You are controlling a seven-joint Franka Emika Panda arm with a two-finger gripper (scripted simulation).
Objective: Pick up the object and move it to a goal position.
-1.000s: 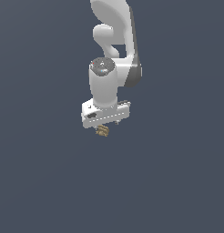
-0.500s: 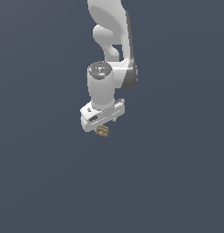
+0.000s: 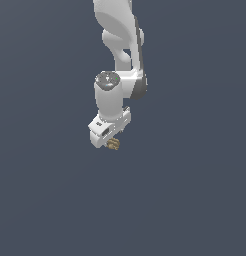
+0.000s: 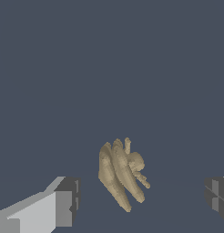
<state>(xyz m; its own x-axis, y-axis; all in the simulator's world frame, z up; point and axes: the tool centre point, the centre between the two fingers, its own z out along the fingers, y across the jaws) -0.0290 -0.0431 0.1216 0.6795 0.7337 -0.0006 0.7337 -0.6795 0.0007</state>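
Here's the object [image 4: 120, 175], a lumpy tan-gold thing with long ridges, sitting in the gap between the two fingers in the wrist view. It's left of centre in that gap, and neither finger is touching it. There's clear grey space on both sides.

In the exterior view the object [image 3: 113, 144] pokes out just below the white hand [image 3: 109, 134], tiny against it. Whether it rests on the grey surface under it or hangs a little above, I can't tell; there's no shadow or edge to go by.

So the hand [image 4: 136, 195] is spread wide, far wider than the object, and holding nothing. The fingers [image 4: 63, 200] straddle it, one on each side. By my reading this is the moment before the close, not the carry.

What could go wrong? The shape is the worry. Those ridges taper and lean, so flat pads may meet a slanted bump, not a flat face, and the object could twist or squirt out as they squeeze. It's small too, so if the hand sits a touch high, the pads could catch only the tips. And if the hand stays off-centre, one finger would arrive first and push the object aside. No goal marker shows in either view, so the target can't be judged.
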